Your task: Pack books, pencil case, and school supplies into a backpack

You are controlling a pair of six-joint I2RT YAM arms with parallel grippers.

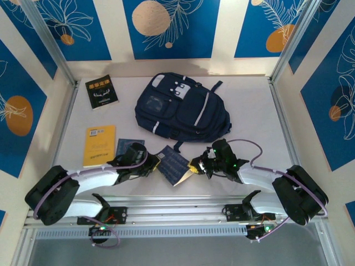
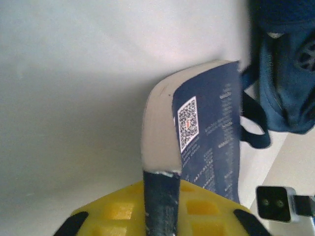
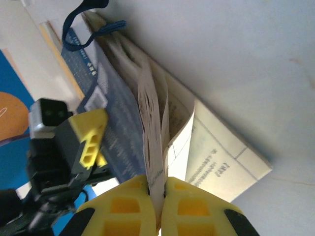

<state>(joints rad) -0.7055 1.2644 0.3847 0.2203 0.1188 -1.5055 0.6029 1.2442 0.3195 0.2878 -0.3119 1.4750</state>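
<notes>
Your left fingers (image 2: 115, 214) pinch the cover of a dark blue book (image 2: 211, 128), and your right fingers (image 3: 197, 211) clamp its pages. Beyond both lies the backpack (image 1: 183, 105), and nothing looks packed yet. The black book (image 1: 101, 92), yellow book (image 1: 100, 145) and second blue book (image 1: 128, 147) wait on the desk (image 1: 255, 111), left of them.
</notes>
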